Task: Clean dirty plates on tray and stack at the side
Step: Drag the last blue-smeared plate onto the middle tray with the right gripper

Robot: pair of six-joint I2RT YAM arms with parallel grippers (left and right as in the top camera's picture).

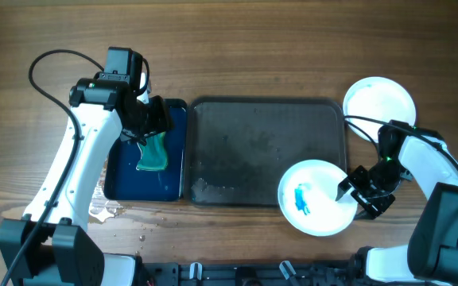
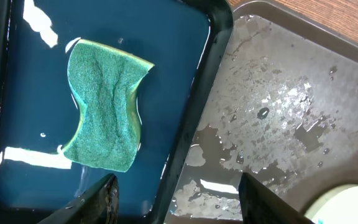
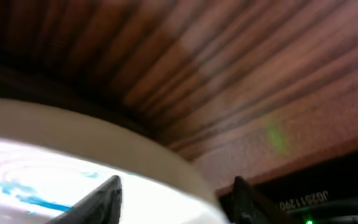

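A white plate (image 1: pixel 316 208) with a blue smear sits at the front right, overlapping the dark grey tray's (image 1: pixel 245 143) near right corner. My right gripper (image 1: pixel 347 189) is at its right edge. In the right wrist view the gripper (image 3: pixel 176 186) stands open astride the plate's (image 3: pixel 55 155) rim, one finger over the inside and one outside. A second white plate (image 1: pixel 378 107) lies on the table to the right of the tray. My left gripper (image 1: pixel 153 127) hangs open and empty above a green sponge (image 2: pixel 104 106), over the rim between the two trays (image 2: pixel 179 186).
The sponge (image 1: pixel 154 152) lies in water in a narrow dark-blue tray (image 1: pixel 126 179) just left of the grey tray. The grey tray's floor (image 2: pixel 278 93) is wet with droplets. Spilled water (image 1: pixel 106 208) marks the wooden table near the blue tray's front left corner.
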